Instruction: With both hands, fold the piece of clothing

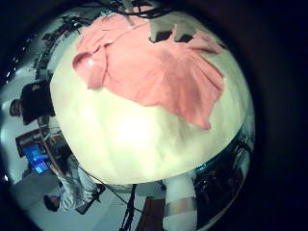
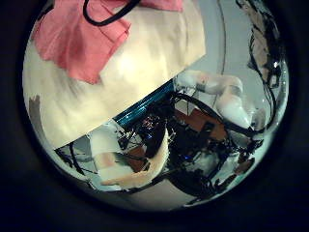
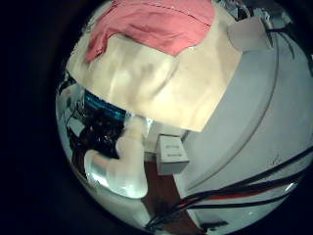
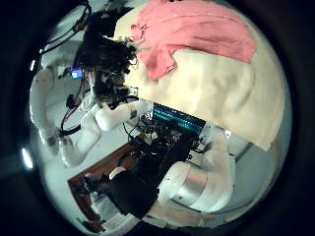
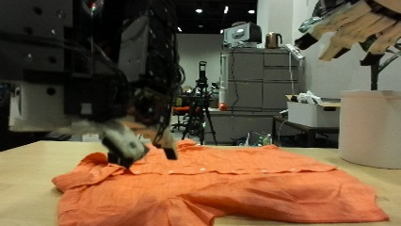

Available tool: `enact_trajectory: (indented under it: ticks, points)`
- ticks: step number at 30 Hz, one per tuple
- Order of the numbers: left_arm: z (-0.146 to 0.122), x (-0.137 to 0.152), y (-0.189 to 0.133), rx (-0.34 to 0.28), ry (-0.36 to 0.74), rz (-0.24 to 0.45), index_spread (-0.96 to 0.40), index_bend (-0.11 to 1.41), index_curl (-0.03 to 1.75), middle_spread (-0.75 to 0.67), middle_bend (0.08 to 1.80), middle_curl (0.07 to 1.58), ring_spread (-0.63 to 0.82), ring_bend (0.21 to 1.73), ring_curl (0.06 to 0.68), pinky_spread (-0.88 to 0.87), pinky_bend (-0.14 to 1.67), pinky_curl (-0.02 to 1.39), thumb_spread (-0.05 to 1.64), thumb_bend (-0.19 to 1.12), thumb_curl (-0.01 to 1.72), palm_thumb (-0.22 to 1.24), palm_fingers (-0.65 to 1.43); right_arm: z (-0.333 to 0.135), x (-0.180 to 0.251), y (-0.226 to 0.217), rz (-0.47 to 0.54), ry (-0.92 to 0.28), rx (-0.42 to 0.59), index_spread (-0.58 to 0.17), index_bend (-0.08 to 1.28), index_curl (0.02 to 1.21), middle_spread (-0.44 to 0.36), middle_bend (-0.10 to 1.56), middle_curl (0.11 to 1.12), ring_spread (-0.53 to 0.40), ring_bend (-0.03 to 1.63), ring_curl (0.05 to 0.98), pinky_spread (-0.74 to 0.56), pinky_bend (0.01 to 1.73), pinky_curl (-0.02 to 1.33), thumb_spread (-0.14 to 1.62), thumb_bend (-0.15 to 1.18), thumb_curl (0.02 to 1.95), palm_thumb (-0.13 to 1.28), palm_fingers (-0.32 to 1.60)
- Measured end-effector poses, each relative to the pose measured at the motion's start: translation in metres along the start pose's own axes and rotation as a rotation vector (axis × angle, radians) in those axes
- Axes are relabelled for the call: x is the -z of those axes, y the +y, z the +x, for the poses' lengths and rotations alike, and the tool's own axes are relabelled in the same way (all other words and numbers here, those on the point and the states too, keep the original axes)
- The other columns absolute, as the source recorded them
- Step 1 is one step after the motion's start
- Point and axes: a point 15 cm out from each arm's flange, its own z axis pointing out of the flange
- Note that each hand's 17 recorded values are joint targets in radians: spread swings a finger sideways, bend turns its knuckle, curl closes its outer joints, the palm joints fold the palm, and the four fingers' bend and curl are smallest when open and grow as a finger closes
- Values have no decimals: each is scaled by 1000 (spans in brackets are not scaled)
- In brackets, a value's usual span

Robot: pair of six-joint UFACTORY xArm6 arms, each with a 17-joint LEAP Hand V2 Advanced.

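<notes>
An orange short-sleeved shirt (image 5: pixel 213 184) lies spread out flat on the pale wooden table (image 5: pixel 25 165). My left hand (image 5: pixel 138 113) hangs low over the shirt's collar end. Its fingertips (image 5: pixel 132 148) point down just above the cloth, relaxed, with nothing in them. My right hand (image 5: pixel 358 28) is high up over the shirt's far end, well clear of it, fingers loosely extended and empty. The left palm views show the shirt (image 1: pixel 154 67) (image 2: pixel 77 39) close below. The right palm views show the shirt (image 3: pixel 156 29) (image 4: pixel 197 34) farther off, near a table edge.
A white round bin (image 5: pixel 370 127) stands on the table near the right hand. A grey cabinet (image 5: pixel 257 89) and a tripod (image 5: pixel 200 94) stand at the back. A small white box (image 3: pixel 174 154) lies on the floor beside the table.
</notes>
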Motion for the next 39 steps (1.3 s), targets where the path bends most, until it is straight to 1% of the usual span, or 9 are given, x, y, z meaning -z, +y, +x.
enact_trajectory:
  ticks: [7, 14, 19, 23, 25, 30, 32, 35, 39]
  points:
    - [-7, -37, -14, -25, -61, -103, 149, 141, 267, 273, 198, 336, 478, 445, 231, 445, 293, 325, 944, -33, 300, 144, 33, 0, 0, 0, 0, 1, 1, -322, 183, 330, 108, 198, 350, 238, 229, 258, 401, 184, 249, 1153, -18, 213, 76, 286]
    - [-16, -55, -29, -10, -122, -88, 178, 146, 255, 290, 224, 340, 491, 464, 230, 449, 297, 322, 904, -31, 306, 137, 45, 0, 0, 0, 1, 1, 2, -322, 183, 330, 108, 198, 350, 245, 229, 259, 401, 184, 250, 1154, -18, 213, 76, 286]
    - [-22, -63, -28, 10, -142, -100, 169, 188, 279, 173, 357, 375, 458, 436, 213, 416, 214, 295, 882, -31, 313, 148, 209, 0, 0, 0, -2, 0, 3, -321, 182, 330, 108, 199, 352, 248, 227, 259, 401, 184, 250, 1154, -18, 213, 76, 287]
    - [-27, -65, -27, 26, -168, -114, 94, 212, 316, 4, 615, 469, 236, 476, 217, 256, 155, 253, 873, -23, 321, 184, 475, 0, 0, 0, -1, 2, 4, -321, 182, 330, 108, 202, 354, 249, 227, 260, 402, 182, 246, 1154, -18, 213, 76, 287]
    - [-29, -64, -28, 34, -179, -114, 31, 162, 314, -86, 741, 526, 43, 589, 246, 65, 276, 282, 887, -8, 329, 236, 739, -1, 0, 0, -1, 1, 5, -323, 185, 333, 108, 199, 353, 249, 228, 259, 402, 181, 244, 1154, -18, 213, 76, 289]
    - [-31, -53, -32, 62, -188, -90, -124, 179, 326, -258, 808, 639, -318, 932, 370, -361, 587, 376, 951, 52, 360, 475, 1079, -1, 0, 0, -2, 0, 5, -324, 184, 335, 108, 200, 354, 245, 226, 259, 402, 182, 242, 1154, -18, 213, 76, 289]
    - [-32, -47, -32, 70, -188, -83, -186, 208, 351, -307, 814, 688, -389, 1038, 428, -476, 725, 436, 975, 101, 389, 618, 1153, 0, 0, 0, 0, 0, 5, -324, 184, 336, 108, 199, 354, 243, 225, 259, 402, 182, 241, 1154, -18, 213, 76, 289]
    - [-35, -37, -30, 85, -186, -84, -277, 265, 399, -371, 831, 745, -443, 1123, 472, -582, 871, 492, 974, 128, 432, 751, 1158, -1, 0, 1, -3, 0, 5, -324, 183, 337, 108, 199, 354, 241, 224, 260, 402, 183, 240, 1154, -18, 213, 76, 289]
    - [-42, -22, -25, 106, -190, -81, -378, 336, 472, -437, 852, 820, -462, 1222, 515, -645, 1002, 543, 966, 141, 499, 859, 1125, 0, 0, 1, -5, 0, 3, -324, 183, 337, 108, 199, 354, 240, 226, 260, 402, 182, 240, 1154, -18, 213, 76, 290]
